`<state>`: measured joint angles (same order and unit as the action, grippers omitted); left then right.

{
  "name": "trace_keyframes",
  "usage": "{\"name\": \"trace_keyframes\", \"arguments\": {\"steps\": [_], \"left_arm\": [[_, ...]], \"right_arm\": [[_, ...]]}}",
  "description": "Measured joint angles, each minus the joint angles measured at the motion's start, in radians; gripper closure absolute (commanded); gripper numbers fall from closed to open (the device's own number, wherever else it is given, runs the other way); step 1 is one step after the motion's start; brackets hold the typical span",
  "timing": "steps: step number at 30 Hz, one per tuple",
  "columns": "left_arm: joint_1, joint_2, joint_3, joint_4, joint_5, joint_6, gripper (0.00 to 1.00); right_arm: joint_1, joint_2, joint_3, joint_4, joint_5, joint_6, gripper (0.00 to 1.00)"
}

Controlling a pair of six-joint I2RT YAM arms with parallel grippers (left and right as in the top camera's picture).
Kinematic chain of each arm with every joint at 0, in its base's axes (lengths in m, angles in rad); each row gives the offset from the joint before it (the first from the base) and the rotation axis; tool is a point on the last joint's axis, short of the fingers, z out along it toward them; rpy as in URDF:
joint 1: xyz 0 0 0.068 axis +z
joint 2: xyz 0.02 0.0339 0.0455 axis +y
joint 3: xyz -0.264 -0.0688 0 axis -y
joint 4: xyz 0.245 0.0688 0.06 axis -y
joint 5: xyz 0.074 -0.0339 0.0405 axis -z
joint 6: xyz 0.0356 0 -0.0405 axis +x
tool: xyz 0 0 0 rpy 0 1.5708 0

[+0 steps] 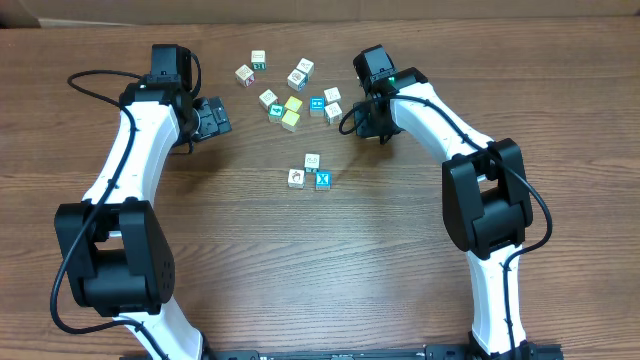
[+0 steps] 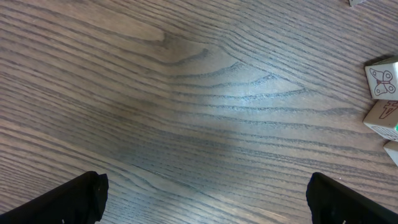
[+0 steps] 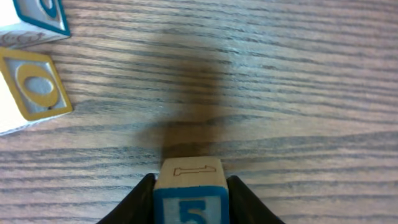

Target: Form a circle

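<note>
Though view blurs, right gripper (image 3: 189, 200) seemingly pinches cube (image 3: 189, 177).

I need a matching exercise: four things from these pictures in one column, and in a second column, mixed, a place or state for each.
1. left gripper
2. 5 cube
3. butterfly cube
4. three-cube cluster

a. middle of the table
b. between the right fingers
c. wide open
d. right edge of the left wrist view

Pairs: 1-c, 2-b, 3-d, 4-a
</note>
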<state>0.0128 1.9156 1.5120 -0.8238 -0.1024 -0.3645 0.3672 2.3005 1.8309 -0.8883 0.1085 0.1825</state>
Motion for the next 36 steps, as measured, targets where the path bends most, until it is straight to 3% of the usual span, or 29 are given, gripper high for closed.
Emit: {"name": "trace_keyframes", "arguments": {"steps": [14, 18, 31, 36], "left_arm": [[0.000, 0.000, 0.000, 0.000, 0.000, 0.000, 0.00], [0.000, 0.000, 0.000, 0.000, 0.000, 0.000, 0.01], [0.000, 0.000, 0.000, 0.000, 0.000, 0.000, 0.00], [0.000, 0.000, 0.000, 0.000, 0.000, 0.000, 0.01]], "right_arm": [[0.000, 0.000, 0.000, -0.001, 0.000, 0.000, 0.69], [0.000, 0.000, 0.000, -0.001, 0.000, 0.005, 0.55], [0.000, -0.001, 0.000, 0.014, 0.000, 0.000, 0.60], [0.000, -0.003, 0.000, 0.013, 0.000, 0.000, 0.69]]}}
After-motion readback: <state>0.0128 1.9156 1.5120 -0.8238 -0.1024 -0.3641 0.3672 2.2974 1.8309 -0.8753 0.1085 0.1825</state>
